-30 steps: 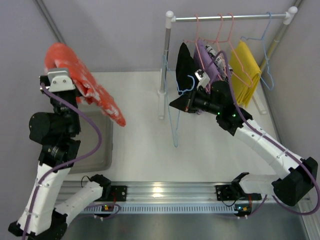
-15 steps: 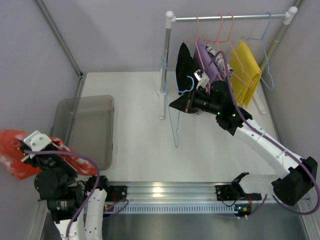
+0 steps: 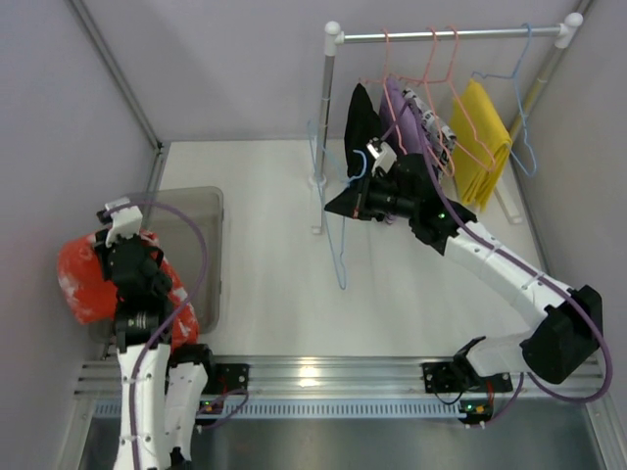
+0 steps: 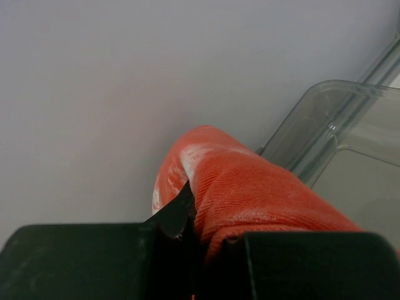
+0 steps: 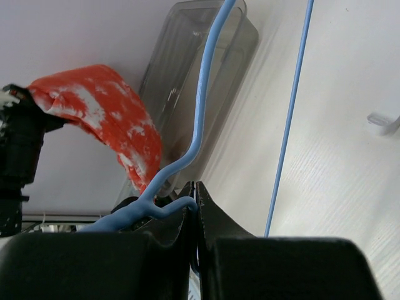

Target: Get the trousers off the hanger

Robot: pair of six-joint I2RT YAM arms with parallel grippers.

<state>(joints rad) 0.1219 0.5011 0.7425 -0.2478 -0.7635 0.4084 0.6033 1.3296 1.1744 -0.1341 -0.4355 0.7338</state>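
Observation:
The orange-red trousers (image 3: 86,279) with white marks hang bunched from my left gripper (image 3: 125,257), at the left rim of the grey bin (image 3: 201,211). In the left wrist view the jaws are shut on the trousers (image 4: 250,187), fabric bulging out between them. My right gripper (image 3: 338,204) is shut on the light-blue hanger (image 3: 339,245), which hangs bare in the air over the table beside the rack post. In the right wrist view the hanger's hook (image 5: 187,150) curls around the closed jaws and the trousers (image 5: 106,119) show far off.
A clothes rack (image 3: 451,35) at the back right carries pink hangers (image 3: 436,59), a black garment (image 3: 362,122), a purple garment (image 3: 407,122) and a yellow cloth (image 3: 482,137). Another blue hanger (image 3: 524,108) hangs at its right end. Walls close in left and right.
My left arm swung the trousers from high over the bin down to the far left, then back to the bin's left rim. My right gripper with the hanger shifted slightly left.

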